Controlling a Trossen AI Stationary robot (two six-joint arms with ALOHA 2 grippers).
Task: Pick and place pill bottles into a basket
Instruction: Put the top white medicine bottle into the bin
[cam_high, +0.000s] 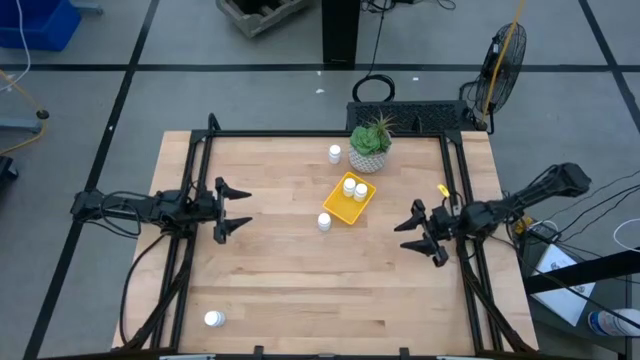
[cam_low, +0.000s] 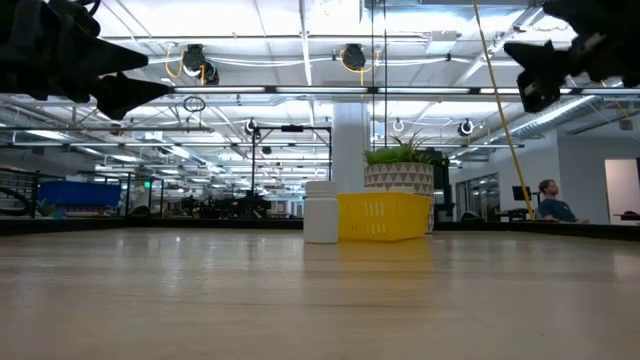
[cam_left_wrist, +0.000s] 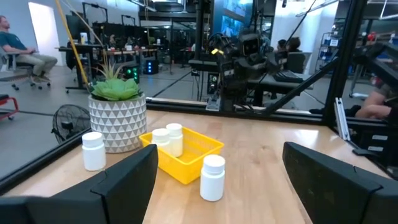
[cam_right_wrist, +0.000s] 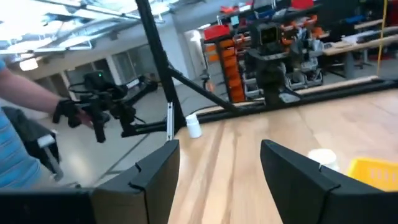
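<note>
The yellow basket (cam_high: 343, 209) lies right of the table's middle with two white pill bottles (cam_high: 354, 188) standing in it. One bottle (cam_high: 324, 222) stands on the table at the basket's near-left corner. Another (cam_high: 334, 154) stands left of the plant. A third (cam_high: 213, 319) lies near the table's near left corner. My left gripper (cam_high: 240, 210) is open and empty, above the table left of the basket; the basket (cam_left_wrist: 189, 158) and bottles show ahead of it. My right gripper (cam_high: 412, 232) is open and empty, above the table right of the basket.
A pale pot with a spiky green plant (cam_high: 370, 147) stands just behind the basket. Black frame rails run along the table's left (cam_high: 190, 230) and right (cam_high: 462, 200) sides. A person's arm (cam_right_wrist: 25, 124) shows beyond the table in the right wrist view.
</note>
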